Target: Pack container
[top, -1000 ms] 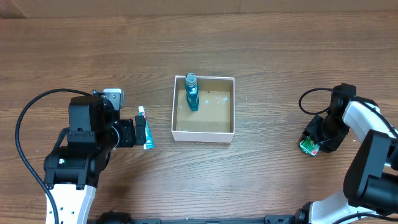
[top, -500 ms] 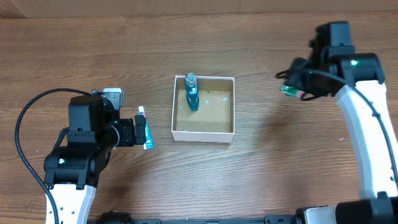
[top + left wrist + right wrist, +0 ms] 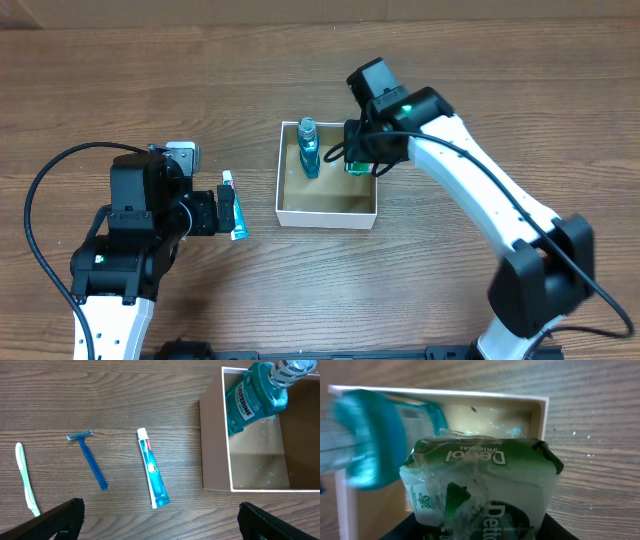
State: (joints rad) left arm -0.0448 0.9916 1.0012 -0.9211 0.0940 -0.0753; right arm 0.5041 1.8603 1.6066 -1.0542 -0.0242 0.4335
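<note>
The container [image 3: 328,212] is a square white-walled box with a brown floor at the table's middle; it also shows in the left wrist view [image 3: 216,450] and the right wrist view [image 3: 540,415]. A teal mouthwash bottle [image 3: 308,148] stands in its far left corner. My right gripper [image 3: 360,160] is shut on a green and white Dettol soap pack [image 3: 480,485] and holds it over the container's far right part. My left gripper [image 3: 160,520] is open and empty, left of the container, just short of a toothpaste tube [image 3: 152,467].
A blue razor [image 3: 91,457] and a pale green toothbrush [image 3: 26,477] lie on the wood left of the toothpaste. A black cable [image 3: 40,240] loops by the left arm.
My right arm has swung from the table's right edge up and across to the container, carrying the soap pack. The left arm has not moved.
</note>
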